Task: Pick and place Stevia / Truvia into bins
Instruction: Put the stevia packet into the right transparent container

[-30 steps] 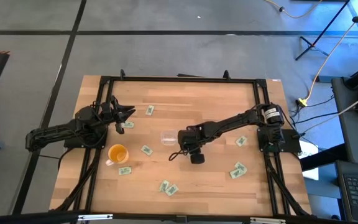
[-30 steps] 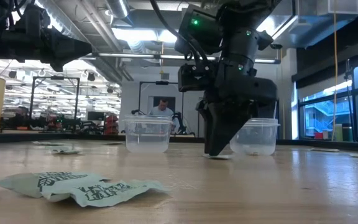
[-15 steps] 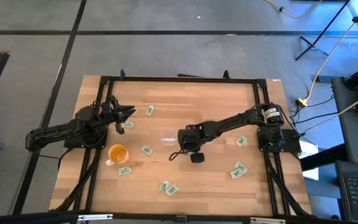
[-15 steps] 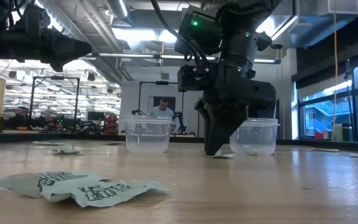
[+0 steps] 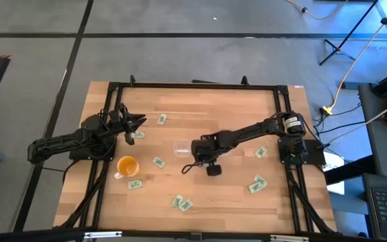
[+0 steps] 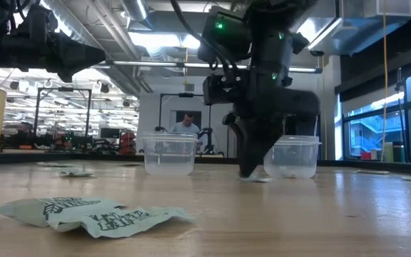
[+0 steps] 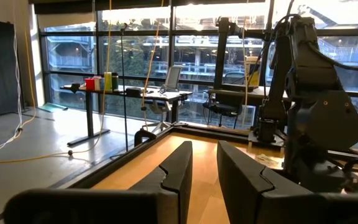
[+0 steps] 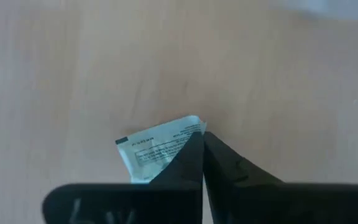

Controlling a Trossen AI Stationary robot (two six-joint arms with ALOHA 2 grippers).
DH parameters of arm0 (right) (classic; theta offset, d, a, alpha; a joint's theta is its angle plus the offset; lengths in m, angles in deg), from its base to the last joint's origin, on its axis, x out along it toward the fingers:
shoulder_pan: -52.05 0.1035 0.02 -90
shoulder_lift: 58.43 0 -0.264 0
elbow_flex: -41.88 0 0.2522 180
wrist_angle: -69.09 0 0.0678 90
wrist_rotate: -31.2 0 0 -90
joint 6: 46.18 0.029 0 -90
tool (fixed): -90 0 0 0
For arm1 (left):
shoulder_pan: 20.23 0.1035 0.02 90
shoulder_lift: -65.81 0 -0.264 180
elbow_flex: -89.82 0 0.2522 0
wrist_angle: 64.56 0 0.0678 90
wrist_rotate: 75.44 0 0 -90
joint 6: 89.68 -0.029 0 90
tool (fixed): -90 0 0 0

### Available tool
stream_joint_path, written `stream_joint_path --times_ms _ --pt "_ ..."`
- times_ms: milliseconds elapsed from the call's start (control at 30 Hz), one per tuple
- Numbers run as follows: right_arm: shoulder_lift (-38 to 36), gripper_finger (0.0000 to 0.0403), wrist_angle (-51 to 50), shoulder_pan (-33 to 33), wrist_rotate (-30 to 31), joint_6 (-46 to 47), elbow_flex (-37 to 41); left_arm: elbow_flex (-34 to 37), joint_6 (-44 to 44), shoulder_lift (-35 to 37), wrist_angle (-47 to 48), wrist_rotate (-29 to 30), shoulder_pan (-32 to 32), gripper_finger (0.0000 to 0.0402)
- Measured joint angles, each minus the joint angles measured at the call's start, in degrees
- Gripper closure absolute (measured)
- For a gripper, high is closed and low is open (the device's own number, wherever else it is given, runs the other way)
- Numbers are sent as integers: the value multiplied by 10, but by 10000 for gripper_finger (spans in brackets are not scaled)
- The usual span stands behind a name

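The right gripper (image 8: 202, 146), at frame centre in the high view, is closed on one edge of a Stevia packet (image 8: 157, 149) lying on the table (image 5: 234, 195) just beside a clear bin (image 5: 181, 148). The packet is judged light, thin and limp; pinch an edge. The left gripper (image 7: 202, 171) waits at left, fingers slightly parted and empty.
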Motion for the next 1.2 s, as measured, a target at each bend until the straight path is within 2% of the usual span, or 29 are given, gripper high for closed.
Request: stream_joint_path --times_ms 300,533,733,967,1200 --pt "-10 399 -183 4 15 -31 -137 0 0 0 0 0 0 332" --pt "-95 401 -255 4 37 14 -150 0 0 0 0 0 0 332" --pt "-153 400 -227 -9 79 30 -83 0 0 0 0 -1 0 332" --pt "-172 400 -105 -51 89 15 50 0 1 0 0 -3 0 331" --pt "-174 401 -92 -72 108 29 93 0 1 0 0 -5 0 331"
